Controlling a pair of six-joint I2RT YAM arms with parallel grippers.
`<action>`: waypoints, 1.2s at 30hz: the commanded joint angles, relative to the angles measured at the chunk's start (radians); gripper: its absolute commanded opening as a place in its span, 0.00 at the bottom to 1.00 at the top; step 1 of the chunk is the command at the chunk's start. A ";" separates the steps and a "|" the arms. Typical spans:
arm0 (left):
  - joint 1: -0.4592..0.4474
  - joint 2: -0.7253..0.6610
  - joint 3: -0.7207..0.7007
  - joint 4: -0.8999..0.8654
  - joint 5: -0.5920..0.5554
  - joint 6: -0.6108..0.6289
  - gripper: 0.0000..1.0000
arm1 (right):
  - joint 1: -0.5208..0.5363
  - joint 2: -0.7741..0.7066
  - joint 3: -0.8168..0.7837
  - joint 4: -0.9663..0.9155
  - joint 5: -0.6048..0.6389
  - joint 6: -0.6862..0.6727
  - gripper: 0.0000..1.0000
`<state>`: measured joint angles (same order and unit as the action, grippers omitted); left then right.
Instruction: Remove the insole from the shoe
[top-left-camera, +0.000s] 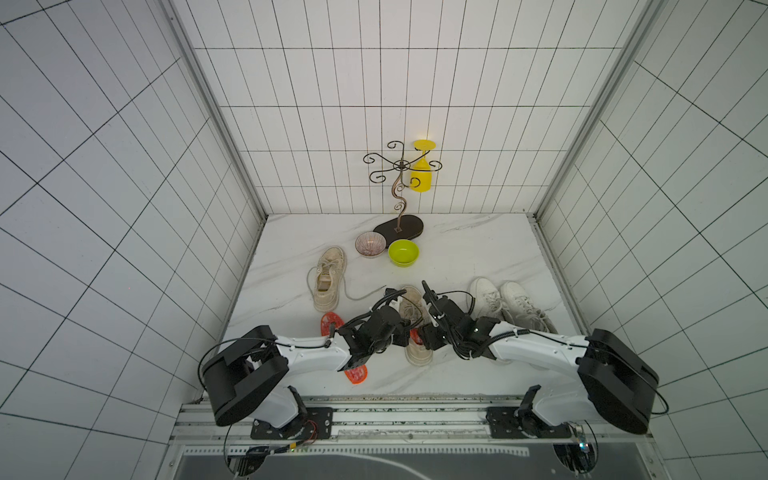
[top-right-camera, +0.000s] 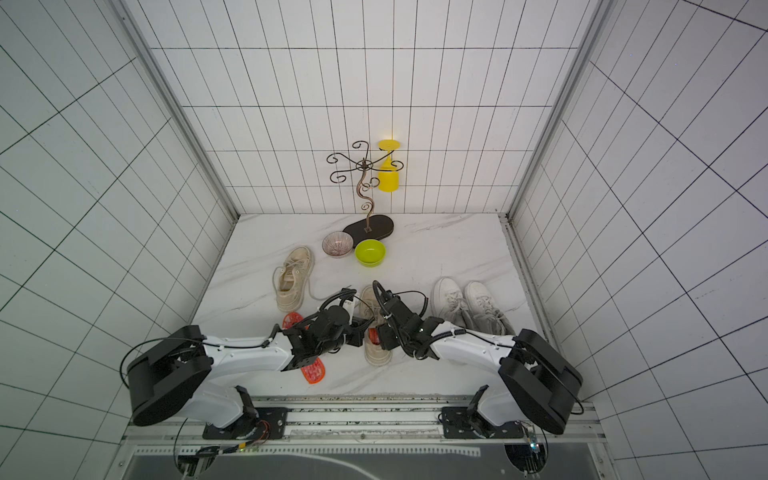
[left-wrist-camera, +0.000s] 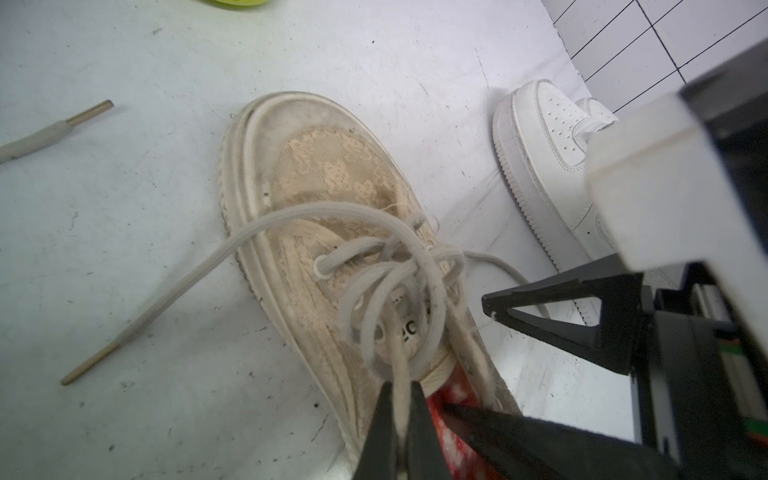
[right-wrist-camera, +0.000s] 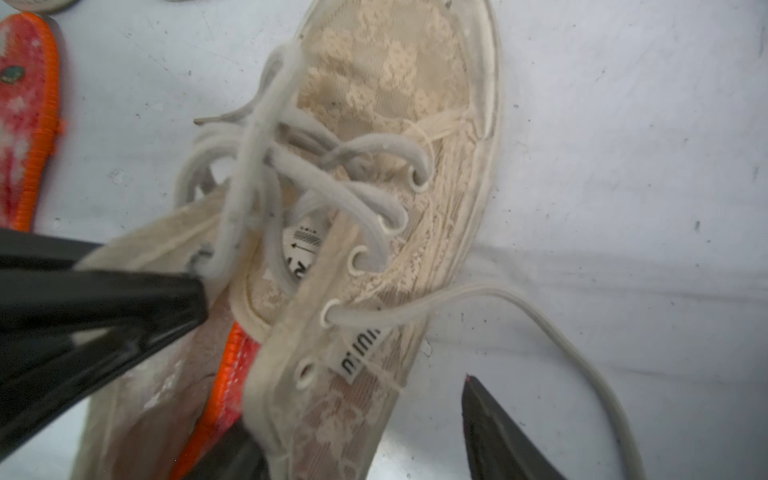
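Observation:
The beige lace shoe (top-left-camera: 415, 309) (top-right-camera: 374, 305) lies at the front middle of the table, between both arms. Its red insole with an orange edge (right-wrist-camera: 226, 374) (left-wrist-camera: 458, 392) is inside, showing at the heel opening (top-left-camera: 417, 337). My left gripper (left-wrist-camera: 399, 388) (top-left-camera: 402, 330) is shut on a shoelace (left-wrist-camera: 395, 361) over the shoe's tongue. My right gripper (right-wrist-camera: 357, 401) (top-left-camera: 423, 337) is open and straddles the shoe's side wall: one finger (right-wrist-camera: 232, 453) is inside on the insole, the other (right-wrist-camera: 490, 415) is outside over the table.
A loose red insole (top-left-camera: 331, 324) (right-wrist-camera: 25, 116) lies under my left arm. A second beige shoe (top-left-camera: 328, 278) sits farther left, a white sneaker pair (top-left-camera: 511, 303) to the right. Two bowls (top-left-camera: 403, 252) (top-left-camera: 370, 244) and a wire stand (top-left-camera: 399, 187) holding a yellow glass stand behind.

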<state>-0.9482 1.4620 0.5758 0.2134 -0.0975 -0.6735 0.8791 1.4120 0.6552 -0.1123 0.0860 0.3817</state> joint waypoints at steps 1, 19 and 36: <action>-0.004 -0.005 0.001 0.015 -0.016 -0.008 0.00 | 0.019 0.046 0.033 -0.057 0.042 -0.014 0.68; 0.000 0.010 0.018 -0.010 0.002 0.030 0.25 | 0.026 0.028 0.099 0.123 0.263 0.056 0.51; 0.059 0.138 0.161 -0.098 0.005 0.081 0.54 | 0.023 -0.013 0.101 0.137 0.226 0.060 0.35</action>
<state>-0.8982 1.5764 0.7040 0.1345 -0.0864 -0.6064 0.9096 1.4143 0.6811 0.0044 0.3004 0.4335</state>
